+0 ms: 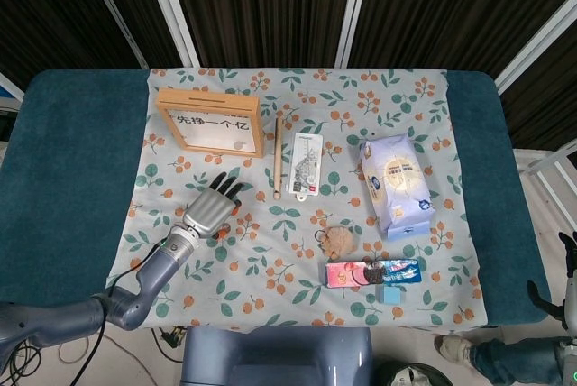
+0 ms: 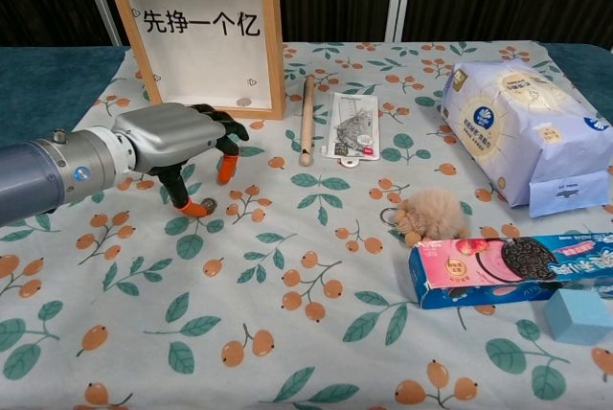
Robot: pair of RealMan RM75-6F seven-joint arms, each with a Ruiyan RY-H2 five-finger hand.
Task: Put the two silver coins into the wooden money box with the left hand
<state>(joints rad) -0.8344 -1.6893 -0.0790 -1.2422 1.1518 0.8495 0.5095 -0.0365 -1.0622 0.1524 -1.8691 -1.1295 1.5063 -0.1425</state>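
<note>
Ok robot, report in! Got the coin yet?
Left hand over tablecloth, thumb tip beside small silver coin. Not lifted. Wooden framed money box behind, nothing between. Right hand partly in view.

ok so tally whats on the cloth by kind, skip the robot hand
Wooden: 2, wooden-framed money box, thin wooden stick
Snack packs: 1, pink and blue biscuit box
Tissue packs: 1, pale purple pack
Plush: 1, tan fluffy toy
Blocks: 1, light blue cube
Carded packs: 1, flat white pack
Coins: 1, small silver coin
Total: 8
</note>
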